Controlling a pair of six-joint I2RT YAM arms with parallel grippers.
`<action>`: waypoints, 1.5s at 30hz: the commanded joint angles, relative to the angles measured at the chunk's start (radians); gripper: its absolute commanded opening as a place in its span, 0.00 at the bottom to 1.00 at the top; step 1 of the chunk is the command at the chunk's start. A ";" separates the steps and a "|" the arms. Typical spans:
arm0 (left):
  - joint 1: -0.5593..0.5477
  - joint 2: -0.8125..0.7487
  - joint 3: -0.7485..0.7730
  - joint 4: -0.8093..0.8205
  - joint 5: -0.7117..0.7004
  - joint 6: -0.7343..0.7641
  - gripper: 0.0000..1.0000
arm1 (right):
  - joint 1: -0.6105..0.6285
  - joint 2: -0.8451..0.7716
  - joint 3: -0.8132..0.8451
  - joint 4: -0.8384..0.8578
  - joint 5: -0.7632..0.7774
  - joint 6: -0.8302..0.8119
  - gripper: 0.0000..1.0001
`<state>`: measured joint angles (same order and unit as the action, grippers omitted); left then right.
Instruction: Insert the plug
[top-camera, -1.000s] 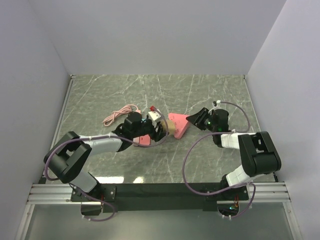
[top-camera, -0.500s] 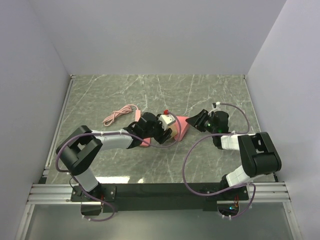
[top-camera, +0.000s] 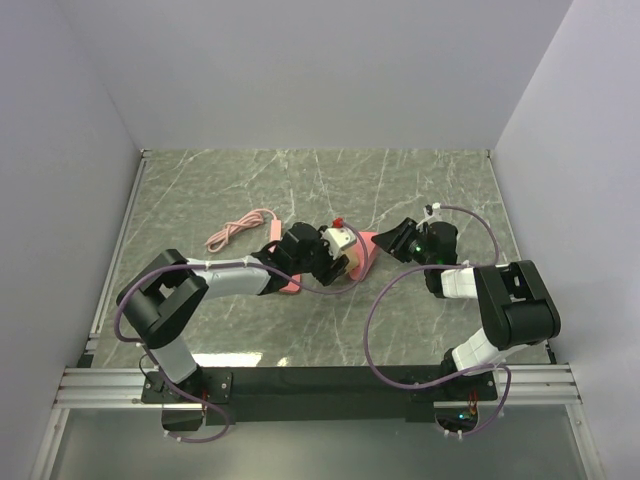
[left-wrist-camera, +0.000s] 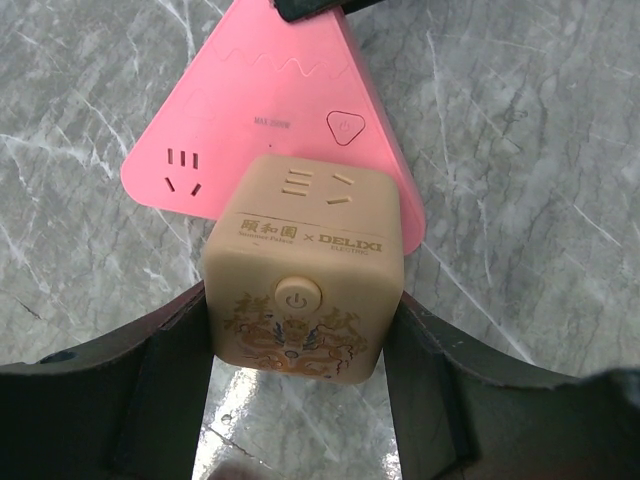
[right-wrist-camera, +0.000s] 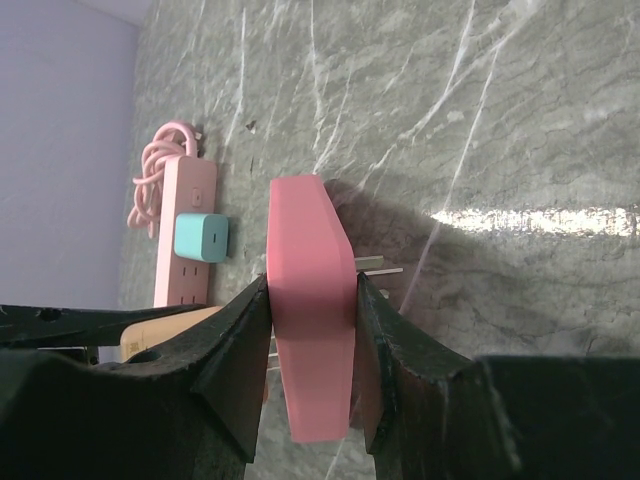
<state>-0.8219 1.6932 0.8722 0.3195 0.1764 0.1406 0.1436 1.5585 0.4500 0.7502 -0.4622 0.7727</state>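
My left gripper (top-camera: 325, 256) is shut on a beige cube plug (top-camera: 341, 243) with a power button and a dragon print. In the left wrist view the cube (left-wrist-camera: 305, 265) sits between my fingers (left-wrist-camera: 300, 345), in front of the face of a pink triangular socket block (left-wrist-camera: 270, 110), beside that block's three-slot socket. My right gripper (top-camera: 386, 243) is shut on the pink block (top-camera: 366, 250) and holds it on edge. In the right wrist view the block (right-wrist-camera: 312, 340) is clamped between my jaws (right-wrist-camera: 312, 300). Metal prongs show on both of its sides. The cube's edge (right-wrist-camera: 170, 332) shows at the left.
A pink power strip (right-wrist-camera: 185, 240) with a teal charger (right-wrist-camera: 200, 237) plugged in lies on the marble table behind the left arm. Its coiled pink cable (top-camera: 240, 228) lies to the left. Grey walls enclose the table on three sides.
My left gripper has carried the beige cube to the right, up against the pink block. The right gripper has stayed nearly still, holding the block.
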 joint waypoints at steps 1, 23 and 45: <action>-0.017 -0.018 0.030 -0.017 0.043 0.019 0.01 | 0.010 0.008 0.009 0.032 -0.029 0.007 0.00; -0.045 -0.044 0.039 -0.089 0.012 0.028 0.01 | 0.011 -0.002 -0.002 0.040 -0.043 0.004 0.00; -0.043 -0.063 0.033 -0.099 -0.031 0.045 0.00 | 0.025 -0.015 -0.004 0.037 -0.046 0.002 0.00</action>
<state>-0.8608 1.6547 0.8875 0.1970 0.1474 0.1654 0.1493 1.5585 0.4500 0.7494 -0.4828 0.7723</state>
